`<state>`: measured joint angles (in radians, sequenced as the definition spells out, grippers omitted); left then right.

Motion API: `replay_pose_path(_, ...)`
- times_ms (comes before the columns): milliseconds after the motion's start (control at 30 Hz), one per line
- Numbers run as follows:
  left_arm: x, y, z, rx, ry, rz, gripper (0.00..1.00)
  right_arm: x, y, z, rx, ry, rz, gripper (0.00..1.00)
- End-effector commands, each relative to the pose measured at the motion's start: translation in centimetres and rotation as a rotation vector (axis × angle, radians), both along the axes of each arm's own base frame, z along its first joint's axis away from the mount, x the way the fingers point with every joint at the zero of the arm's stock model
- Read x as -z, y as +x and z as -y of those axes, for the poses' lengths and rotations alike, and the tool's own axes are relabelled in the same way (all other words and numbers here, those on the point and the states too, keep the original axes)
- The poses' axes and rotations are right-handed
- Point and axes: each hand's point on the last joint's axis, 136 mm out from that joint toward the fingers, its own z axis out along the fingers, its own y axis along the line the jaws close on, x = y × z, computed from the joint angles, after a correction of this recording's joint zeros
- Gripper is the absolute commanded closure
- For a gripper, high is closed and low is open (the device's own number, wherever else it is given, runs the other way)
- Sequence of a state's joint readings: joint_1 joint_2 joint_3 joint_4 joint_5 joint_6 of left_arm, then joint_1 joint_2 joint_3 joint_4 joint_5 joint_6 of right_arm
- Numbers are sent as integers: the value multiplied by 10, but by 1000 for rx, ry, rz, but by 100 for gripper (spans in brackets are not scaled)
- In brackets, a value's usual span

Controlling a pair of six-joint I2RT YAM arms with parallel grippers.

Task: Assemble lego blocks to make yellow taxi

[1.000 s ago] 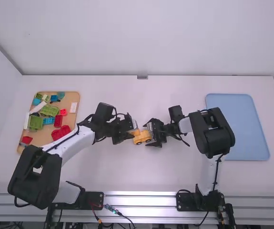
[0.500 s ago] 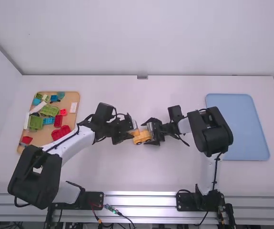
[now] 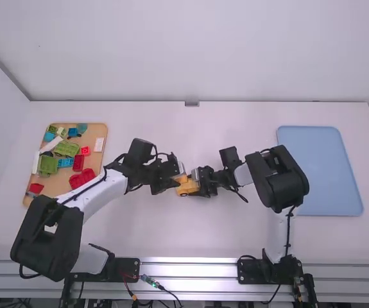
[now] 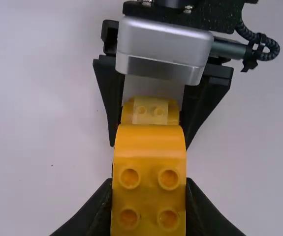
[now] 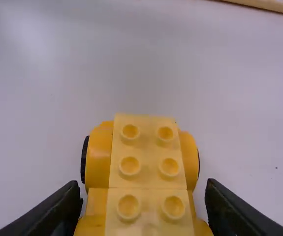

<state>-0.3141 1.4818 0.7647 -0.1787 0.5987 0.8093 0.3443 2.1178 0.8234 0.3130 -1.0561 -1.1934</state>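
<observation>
Between black fingers (image 4: 101, 211), a smooth yellow block (image 4: 149, 164) bears round studs (image 4: 168, 179).

Behind our left gripper (image 3: 178, 179), the left arm (image 3: 101, 194) slants back to its base; behind our right gripper (image 3: 197, 182), the right arm (image 3: 278, 183) bends at a black elbow joint. We face the two grippers toward each other, tips near. Our left fingers (image 4: 102, 209) are clamped inward; our right fingers (image 5: 62, 209) stand spread apart.
</observation>
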Motion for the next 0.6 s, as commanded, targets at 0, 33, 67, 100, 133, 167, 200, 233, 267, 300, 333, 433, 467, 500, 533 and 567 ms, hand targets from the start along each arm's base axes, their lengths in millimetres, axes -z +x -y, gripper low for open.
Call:
replay_pose_path(0, -14, 2, 3, 15, -18, 35, 98, 8, 2, 1, 39, -37, -57, 37)
replay_pose_path(33, -13, 2, 3, 15, -18, 35, 98, 7, 2, 1, 36, -30, -56, 38)
replay_pose_path(67, -14, 2, 3, 15, -19, 34, 98, 7, -1, 1, 25, -22, -56, 38)
replay_pose_path(100, -13, 2, 3, 15, -18, 34, 98, 7, -5, 1, 10, -13, -44, 38)
replay_pose_path(133, -13, 2, 3, 14, -18, 33, 98, 7, -6, 1, 5, -11, -41, 38)
replay_pose_path(167, -12, 2, 3, 15, -17, 33, 98, 8, -10, 2, -7, -7, -34, 38)
replay_pose_path(200, -11, 2, 2, 14, -15, 34, 98, 9, -12, 3, -12, -6, -33, 39)
replay_pose_path(233, -11, 1, 2, 13, -15, 34, 98, 10, -14, 3, -17, -2, -30, 39)
replay_pose_path(267, -9, 1, 2, 14, -16, 36, 98, 12, -17, 3, -24, 2, -34, 38)
replay_pose_path(300, -9, 1, 2, 14, -16, 36, 98, 12, -17, 3, -25, 2, -31, 38)
replay_pose_path(333, -8, 0, 2, 14, -18, 38, 98, 13, -17, 3, -25, 2, -38, 36)
replay_pose_path(433, -3, -1, 1, 13, -20, 47, 98, 16, -10, 1, 11, 26, -110, 26)
replay_pose_path(467, -3, -1, 1, 13, -20, 47, 98, 16, -9, 1, 12, 33, -118, 25)
replay_pose_path(500, -2, -1, 1, 13, -20, 46, 98, 15, -8, 1, 12, 48, -134, 22)
replay_pose_path(533, -1, -2, 1, 13, -20, 43, 98, 14, -4, 3, 10, 77, -154, 19)
replay_pose_path(567, -1, -3, 1, 14, -21, 42, 98, 12, -1, 5, 9, 95, -164, 18)
